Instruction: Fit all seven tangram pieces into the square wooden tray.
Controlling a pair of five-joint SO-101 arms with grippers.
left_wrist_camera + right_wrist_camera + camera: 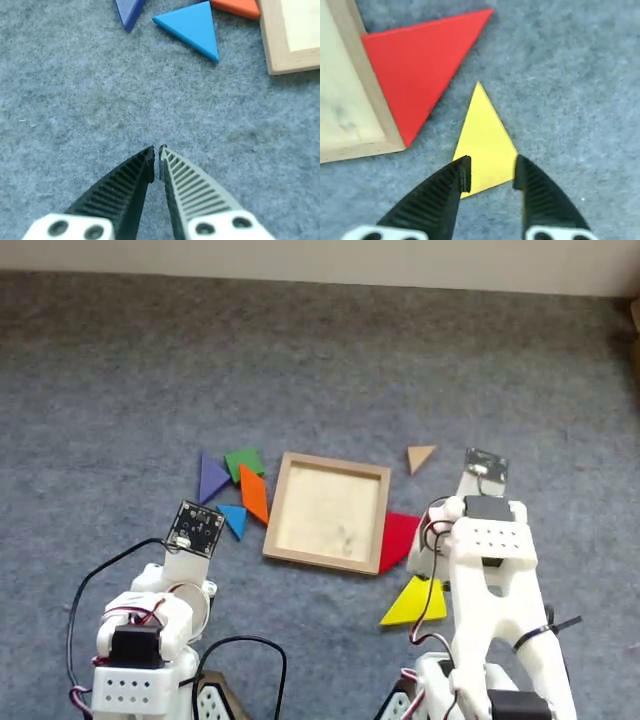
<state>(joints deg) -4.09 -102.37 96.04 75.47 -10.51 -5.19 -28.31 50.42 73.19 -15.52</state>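
- On the grey carpet (120, 390), found the square wooden tray (320, 561) bare inside, with none of the seven pieces seated yet.
- At the tray's right side, caught the large red wooden triangle (400, 537) butted against the outer wall. Saw the large yellow wooden triangle (412, 603) just beside it, and the small tan wooden triangle (420, 457) lying apart, farther out.
- At the left side, saw the orange wooden parallelogram (254, 494) against the wall. Found the green wooden square (244, 462), the purple wooden triangle (211, 479) and the small blue wooden triangle (234, 519) clustered beside it.
- Pictured the right gripper (491, 172) narrowly parted, tips set either side of the large yellow wooden triangle's broad end. Could not tell whether the pads pressed on it.
- Caught the left gripper (156, 152) pinched closed on nothing, low over bare carpet and short of the small blue wooden triangle.
- Judged the pieces light, stiff and thin, with smooth painted faces likely to slip. Expected no bending or breakage under a firm pinch.
- Judged them awkward to lift all the same: lay flat on the pile, with little edge standing proud. Expected the soft carpet to let the fingertips sink a little around an edge.
- Reckoned the safest hold on the large yellow wooden triangle was across its broad end. Feared that two converging edges would squirt the piece out of the jaws.
- Reckoned the tray's raised wall would demand a clean lift over the rim, not a slide.
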